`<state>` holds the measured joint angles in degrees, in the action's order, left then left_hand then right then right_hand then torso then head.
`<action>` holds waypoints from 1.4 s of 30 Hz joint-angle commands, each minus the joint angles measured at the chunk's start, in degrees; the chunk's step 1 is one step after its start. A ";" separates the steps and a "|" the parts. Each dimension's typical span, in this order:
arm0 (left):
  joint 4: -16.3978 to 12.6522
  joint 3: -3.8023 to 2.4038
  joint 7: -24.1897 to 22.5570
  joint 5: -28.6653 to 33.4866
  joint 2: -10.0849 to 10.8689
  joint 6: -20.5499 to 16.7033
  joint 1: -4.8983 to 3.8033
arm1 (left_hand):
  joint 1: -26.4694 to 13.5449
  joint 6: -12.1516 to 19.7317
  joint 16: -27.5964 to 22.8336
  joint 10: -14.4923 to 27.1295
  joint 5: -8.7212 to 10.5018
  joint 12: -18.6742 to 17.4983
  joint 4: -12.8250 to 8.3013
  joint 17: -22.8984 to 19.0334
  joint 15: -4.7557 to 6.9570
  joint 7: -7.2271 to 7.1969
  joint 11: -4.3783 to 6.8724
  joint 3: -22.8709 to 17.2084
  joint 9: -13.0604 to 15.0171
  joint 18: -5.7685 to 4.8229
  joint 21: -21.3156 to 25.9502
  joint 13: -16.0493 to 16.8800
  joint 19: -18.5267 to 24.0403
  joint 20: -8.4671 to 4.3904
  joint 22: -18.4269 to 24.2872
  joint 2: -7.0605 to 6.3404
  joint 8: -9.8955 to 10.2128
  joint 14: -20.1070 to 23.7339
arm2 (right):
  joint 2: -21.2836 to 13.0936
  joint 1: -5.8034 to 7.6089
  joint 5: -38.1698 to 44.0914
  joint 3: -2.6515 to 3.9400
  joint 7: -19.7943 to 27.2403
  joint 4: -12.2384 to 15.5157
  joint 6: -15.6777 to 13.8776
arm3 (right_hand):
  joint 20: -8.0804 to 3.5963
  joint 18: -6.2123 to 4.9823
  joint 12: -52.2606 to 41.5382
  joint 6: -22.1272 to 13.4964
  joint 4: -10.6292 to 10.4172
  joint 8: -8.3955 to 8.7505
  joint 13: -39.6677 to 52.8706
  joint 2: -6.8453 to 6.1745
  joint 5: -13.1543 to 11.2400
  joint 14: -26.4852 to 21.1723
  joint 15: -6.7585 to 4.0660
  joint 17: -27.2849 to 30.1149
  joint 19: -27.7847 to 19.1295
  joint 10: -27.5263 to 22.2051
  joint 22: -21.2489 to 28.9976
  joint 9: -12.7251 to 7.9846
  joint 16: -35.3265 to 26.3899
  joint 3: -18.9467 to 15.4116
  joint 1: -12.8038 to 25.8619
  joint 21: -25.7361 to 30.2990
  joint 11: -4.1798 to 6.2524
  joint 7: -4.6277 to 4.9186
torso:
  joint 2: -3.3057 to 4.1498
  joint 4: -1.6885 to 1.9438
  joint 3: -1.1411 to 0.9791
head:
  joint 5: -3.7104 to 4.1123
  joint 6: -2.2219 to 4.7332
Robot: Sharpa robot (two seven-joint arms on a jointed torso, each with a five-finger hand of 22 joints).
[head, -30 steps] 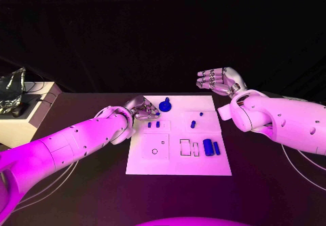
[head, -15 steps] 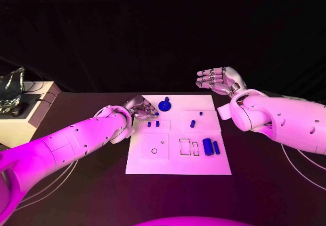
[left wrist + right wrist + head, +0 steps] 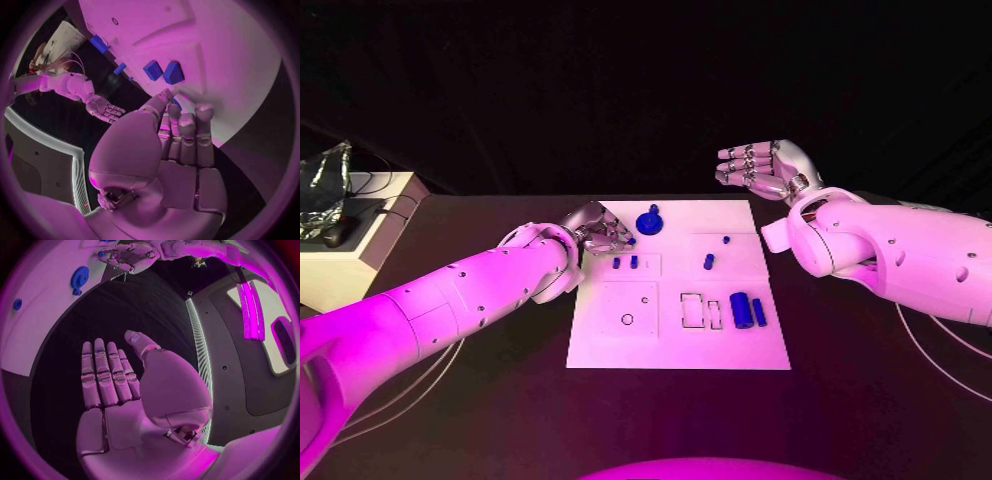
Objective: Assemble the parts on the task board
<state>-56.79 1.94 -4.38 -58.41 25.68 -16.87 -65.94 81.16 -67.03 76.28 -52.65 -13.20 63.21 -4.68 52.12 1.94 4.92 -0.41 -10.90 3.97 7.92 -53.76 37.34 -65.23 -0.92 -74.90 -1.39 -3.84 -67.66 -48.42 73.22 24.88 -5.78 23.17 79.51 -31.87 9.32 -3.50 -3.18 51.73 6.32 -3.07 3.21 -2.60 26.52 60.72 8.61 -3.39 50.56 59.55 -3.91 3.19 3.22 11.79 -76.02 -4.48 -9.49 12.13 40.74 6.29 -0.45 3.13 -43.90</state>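
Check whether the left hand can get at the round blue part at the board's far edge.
Probably yes: the left hand sits beside the round blue part, with bare task board between them and nothing over it.

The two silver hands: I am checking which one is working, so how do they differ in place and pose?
The left silver hand sits low at the white task board's far left corner, its fingers curled down by small blue parts; the right silver hand is raised off the board's far right corner. The right hand's fingers lie straight, side by side, holding nothing. Whether the left hand holds anything cannot be told. Both are silver, on white arms.
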 commanded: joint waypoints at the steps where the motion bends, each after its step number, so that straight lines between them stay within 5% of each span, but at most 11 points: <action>1: -0.13 -0.04 0.02 -0.18 -0.12 0.98 -0.02 | 0.18 0.06 0.08 0.02 0.29 0.04 -0.04 0.08 0.09 -0.25 0.25 0.35 -0.05 -0.98 -0.37 0.06 0.02 0.01 -2.90 0.56 0.19 -0.06 | 0.01 -0.01 0.31 0.02 0.77 0.10 0.66 | 0.26 0.98 -0.19 -0.02 0.04 -0.21 0.07 -0.35 0.29 0.21 0.13 -0.09 -0.13 0.11 0.00 0.09 0.26 -0.04 0.05 0.24 -0.15 0.01 | 0.00 -0.02 0.02 | -0.07 -0.04; 42: 0.31 -0.04 1.25 -0.65 0.58 1.64 -0.01 | 0.35 0.17 0.03 -0.08 0.28 -0.19 -0.54 0.08 0.07 -0.15 0.21 0.34 -0.06 -0.99 -0.66 0.05 -0.09 -0.02 -2.90 0.74 0.22 -0.13 | -0.23 -0.01 0.29 0.02 0.85 0.09 0.55 | 0.29 0.97 -0.19 -0.10 0.08 -0.20 0.07 -0.28 0.09 0.17 0.15 -0.08 -0.17 0.09 0.00 0.09 0.26 -0.35 0.03 0.24 -0.15 0.00 | 0.01 -0.01 -0.02 | -0.19 -0.30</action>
<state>-56.42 1.94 -3.29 -58.75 26.33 -16.20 -65.94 81.45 -67.04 76.28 -52.65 -13.20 63.21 -4.91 52.20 1.94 4.92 -0.41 -10.68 3.99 7.93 -54.19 37.33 -65.23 -0.92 -74.94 -1.10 -3.84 -67.66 -48.64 73.22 24.87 -5.78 23.21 79.50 -31.87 9.32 -3.50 -3.18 51.73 6.32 -3.07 3.19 -2.60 26.52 60.72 8.62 -3.39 50.56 59.55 -3.91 3.19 3.22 11.79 -76.02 -4.48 -9.49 12.13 40.73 6.25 -0.45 2.88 -44.24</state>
